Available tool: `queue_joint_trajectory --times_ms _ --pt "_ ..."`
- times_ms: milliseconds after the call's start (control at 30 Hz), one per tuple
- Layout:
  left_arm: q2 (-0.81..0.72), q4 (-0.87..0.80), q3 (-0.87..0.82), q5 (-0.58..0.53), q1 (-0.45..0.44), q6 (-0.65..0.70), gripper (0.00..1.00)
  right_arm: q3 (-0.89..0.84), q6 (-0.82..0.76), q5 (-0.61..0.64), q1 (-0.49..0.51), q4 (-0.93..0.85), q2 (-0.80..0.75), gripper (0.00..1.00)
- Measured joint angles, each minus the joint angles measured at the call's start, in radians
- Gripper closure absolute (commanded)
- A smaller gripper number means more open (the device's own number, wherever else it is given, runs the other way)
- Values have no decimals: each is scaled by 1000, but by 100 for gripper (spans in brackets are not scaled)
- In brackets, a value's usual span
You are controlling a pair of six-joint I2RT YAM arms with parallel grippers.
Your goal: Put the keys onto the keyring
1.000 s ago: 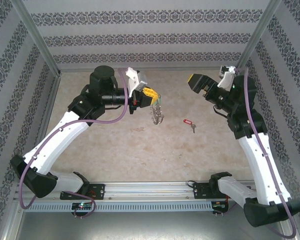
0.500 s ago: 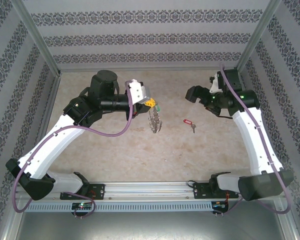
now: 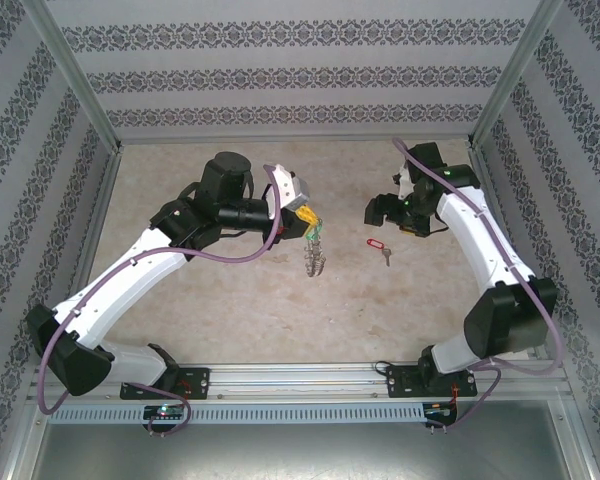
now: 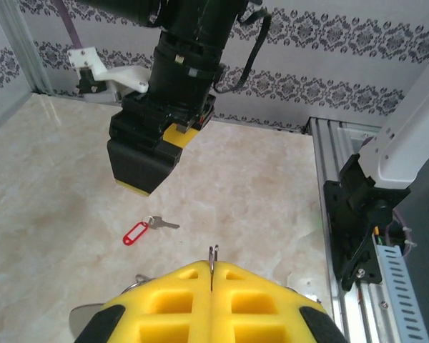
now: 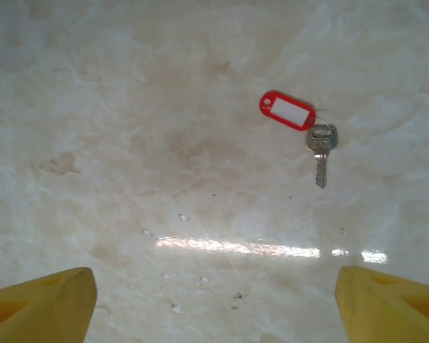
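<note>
Along the table's near edge, an aluminium rail (image 3: pixel 300 378) carries the bases of two white-and-black arms that reach out over a pale marbled tabletop (image 3: pixel 240 300). The left arm (image 3: pixel 130 275) bends in to mid-table, where the left gripper (image 3: pixel 309 219), its yellow fingers pressed together, is clamped on the keyring (image 3: pixel 314 256). The loop hangs straight down from the fingertips with its fringe of small silvery rings dangling below; whether the lowest rings touch the marble cannot be told. Seen from the left wrist, a thin wire of the ring stands pinched upright in the seam between the two yellow pads. A little to the right of the hanging ring, the keys (image 3: pixel 380 249) lie flat on the tabletop, apart from both grippers. They are a small silver key joined to an oblong red tag (image 3: pixel 375 243), with the key's blade pointing toward the near edge. Just beyond them the right gripper (image 3: pixel 378 213) hovers facing down, its yellow fingers spread wide with nothing between them. Its wrist camera looks past the two fingertips at bare marble, the keys lying ahead of the opening and toward its right side. Behind, striped patterned wallpaper (image 3: pixel 300 75) covers the far wall between two metal corner posts.
</note>
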Motion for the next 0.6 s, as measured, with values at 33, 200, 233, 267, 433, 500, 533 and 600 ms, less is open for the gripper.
queue_joint_trajectory --times_ms 33,200,233,267,433,500,533,600 --pt "0 8 -2 3 0 -12 100 -2 -10 0 -5 0 14 19" --pt "0 86 -25 18 0 -74 100 -33 -37 1 -41 17 104 26" --pt "0 100 -34 19 0 -87 100 -39 -41 1 -47 20 120 28" --pt "0 112 -42 19 0 -97 100 -43 -44 1 -53 25 139 30" --pt "0 135 -64 19 0 -128 100 -47 -45 5 -71 55 225 32" --pt "0 145 -65 19 0 -135 100 -47 -44 4 -74 75 267 34" --pt "0 149 -66 18 0 -136 100 -47 -42 4 -74 84 286 35" --pt "0 164 -71 18 0 -141 100 -46 -37 4 -74 104 333 37"
